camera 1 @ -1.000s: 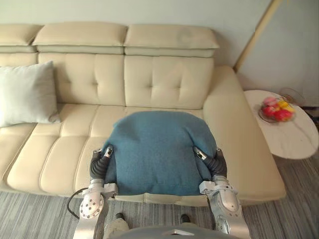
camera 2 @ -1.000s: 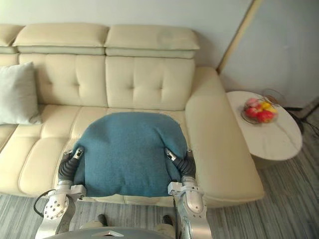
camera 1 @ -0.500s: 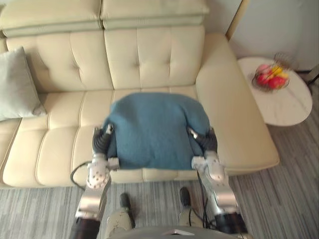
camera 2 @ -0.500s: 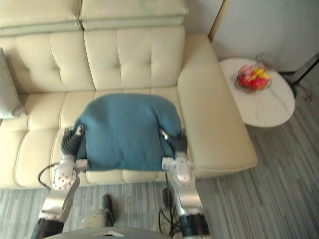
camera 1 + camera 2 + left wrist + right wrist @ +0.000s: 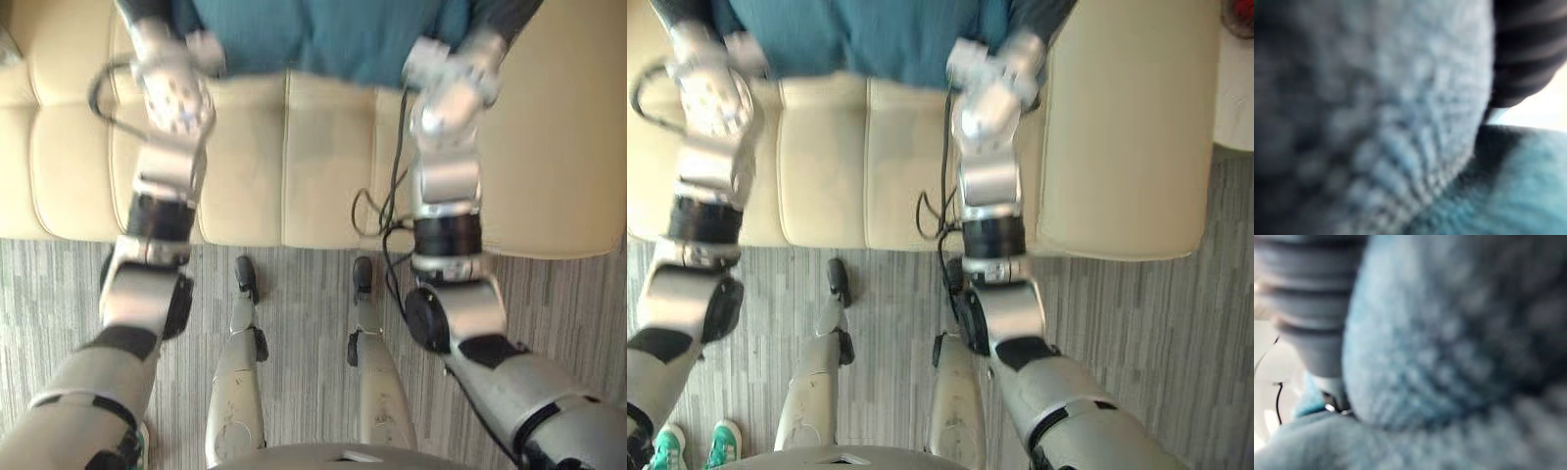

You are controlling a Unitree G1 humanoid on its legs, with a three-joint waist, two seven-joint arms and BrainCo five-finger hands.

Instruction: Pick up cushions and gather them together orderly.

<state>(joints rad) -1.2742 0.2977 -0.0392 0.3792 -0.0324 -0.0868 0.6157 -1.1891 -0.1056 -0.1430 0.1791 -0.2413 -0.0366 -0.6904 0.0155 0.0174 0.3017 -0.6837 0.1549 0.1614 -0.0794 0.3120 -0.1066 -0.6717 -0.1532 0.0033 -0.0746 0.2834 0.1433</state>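
Teal cushion (image 5: pixel 323 34) above cream sofa (image 5: pixel 323 166) seat | left hand (image 5: pixel 1528 49) and right hand (image 5: pixel 1308 298) against its two sides | whether either is clamped: cannot tell

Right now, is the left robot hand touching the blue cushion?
Touching. In the left wrist view the blue cushion bulges right against the dark ribbed cover of the left robot hand, no gap between.

Teal cushion (image 5: pixel 323 29), cream sofa (image 5: pixel 323 166), seemingly grey-striped floor (image 5: pixel 304 294).
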